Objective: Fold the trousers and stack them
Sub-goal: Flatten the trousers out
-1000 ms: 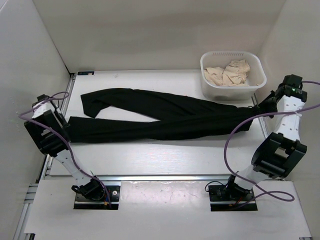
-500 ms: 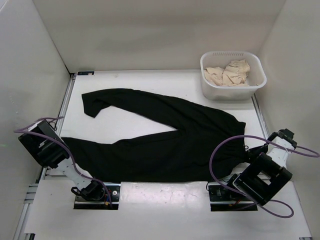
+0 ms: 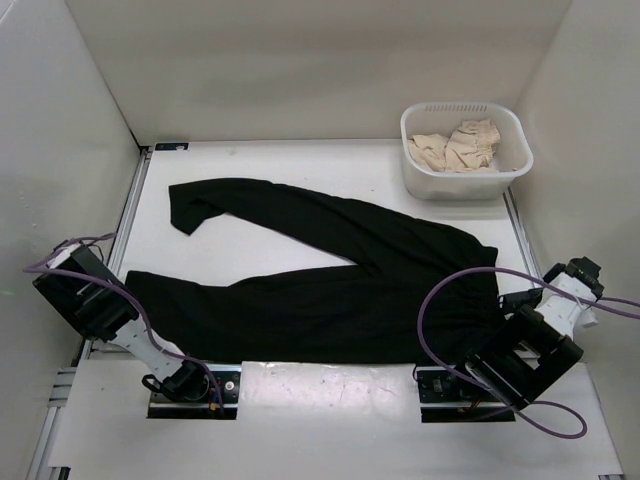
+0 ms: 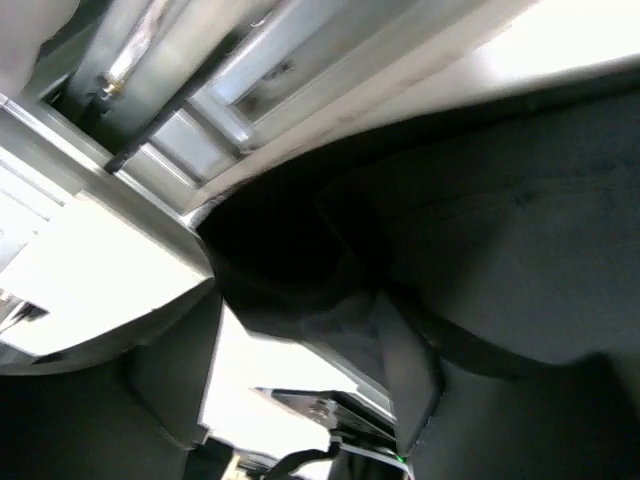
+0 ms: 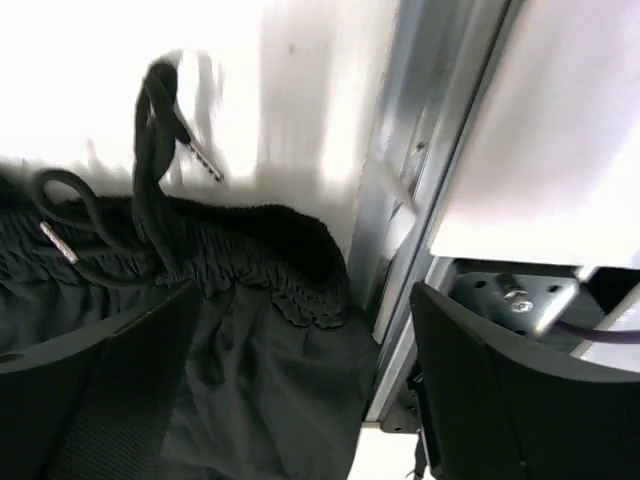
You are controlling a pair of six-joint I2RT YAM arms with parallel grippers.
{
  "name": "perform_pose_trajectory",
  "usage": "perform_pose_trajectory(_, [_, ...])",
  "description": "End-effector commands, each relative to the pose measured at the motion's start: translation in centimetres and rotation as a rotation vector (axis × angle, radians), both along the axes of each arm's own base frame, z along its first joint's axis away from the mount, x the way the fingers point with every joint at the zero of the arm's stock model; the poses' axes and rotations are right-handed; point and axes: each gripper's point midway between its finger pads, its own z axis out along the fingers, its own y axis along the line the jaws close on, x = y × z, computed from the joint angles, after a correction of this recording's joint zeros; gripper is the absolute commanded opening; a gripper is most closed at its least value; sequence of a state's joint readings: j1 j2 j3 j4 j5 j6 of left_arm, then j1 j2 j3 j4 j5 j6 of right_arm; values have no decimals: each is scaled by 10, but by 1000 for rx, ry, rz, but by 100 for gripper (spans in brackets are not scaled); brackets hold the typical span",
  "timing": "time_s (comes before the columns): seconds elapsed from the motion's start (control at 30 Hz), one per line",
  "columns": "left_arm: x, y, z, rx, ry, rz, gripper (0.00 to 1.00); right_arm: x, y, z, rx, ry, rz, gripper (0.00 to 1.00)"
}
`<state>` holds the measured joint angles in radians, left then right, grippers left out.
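The trousers [image 3: 330, 290] have come down toward the frame's bottom edge and lie left to right. The waistband [image 5: 250, 240] sits lower right between the right gripper's [image 5: 305, 330] spread, empty fingers. The left gripper [image 3: 100, 298], by the lower-left cuff [image 3: 140, 283], is open too.

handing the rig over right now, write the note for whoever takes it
Right gripper: open, fingers wide either side of the waistband at the near right table edge, gripping nothing.
Left gripper: at the near leg hem by the left edge; open, gripping nothing.
Trousers: flat in a V, waistband right, legs apart pointing left.
Done: spread out. Left: every fold, then stacking.
White basket with beige cloth sits far right.
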<state>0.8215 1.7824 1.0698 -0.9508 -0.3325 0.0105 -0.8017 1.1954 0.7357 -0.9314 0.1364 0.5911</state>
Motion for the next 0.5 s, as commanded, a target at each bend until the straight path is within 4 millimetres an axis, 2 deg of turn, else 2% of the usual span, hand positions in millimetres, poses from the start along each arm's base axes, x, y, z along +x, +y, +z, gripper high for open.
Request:
perform_pose_trajectory(0.0, [43, 6, 31, 8, -222, 5, 77, -1, -29, 26, -135, 22, -51, 90])
perform_pose_trajectory(0.03, [52, 6, 42, 6, -274, 0, 84, 3, -31, 30, -139, 7, -42, 90])
perform_pose_trajectory(0.1, [87, 4, 82, 20, -447, -50, 84, 25, -28, 41, -134, -74, 14, 92])
perform_pose_trajectory(0.13, [98, 2, 97, 35, -498, -74, 91, 34, -28, 47, -145, -100, 46, 92])
perform_pose_trajectory(0.2, [129, -10, 133, 45, -637, -159, 97, 52, -29, 59, -183, -144, 113, 90])
perform_pose_trajectory(0.23, [138, -16, 138, 35, -659, -186, 100, 72, -25, 74, -215, -191, 177, 89])
perform_pose_trajectory(0.27, [146, -21, 142, 36, -669, -214, 100, 81, -26, 83, -250, -209, 203, 89])
perform_pose_trajectory(0.3, [159, -34, 142, 17, -670, -263, 100, 92, -18, 90, -264, -228, 258, 89])
perform_pose_trajectory(0.33, [168, -34, 146, 26, -673, -286, 100, 106, -18, 95, -280, -262, 267, 89])
perform_pose_trajectory(0.37, [178, -38, 135, -3, -650, -302, 100, 120, -15, 99, -277, -288, 278, 87])
perform_pose_trajectory(0.43, [208, -54, 135, -57, -677, -371, 100, 149, -4, 102, -263, -349, 333, 85])
perform_pose_trajectory(0.47, [222, -58, 116, -106, -646, -381, 100, 161, 0, 91, -227, -335, 338, 84])
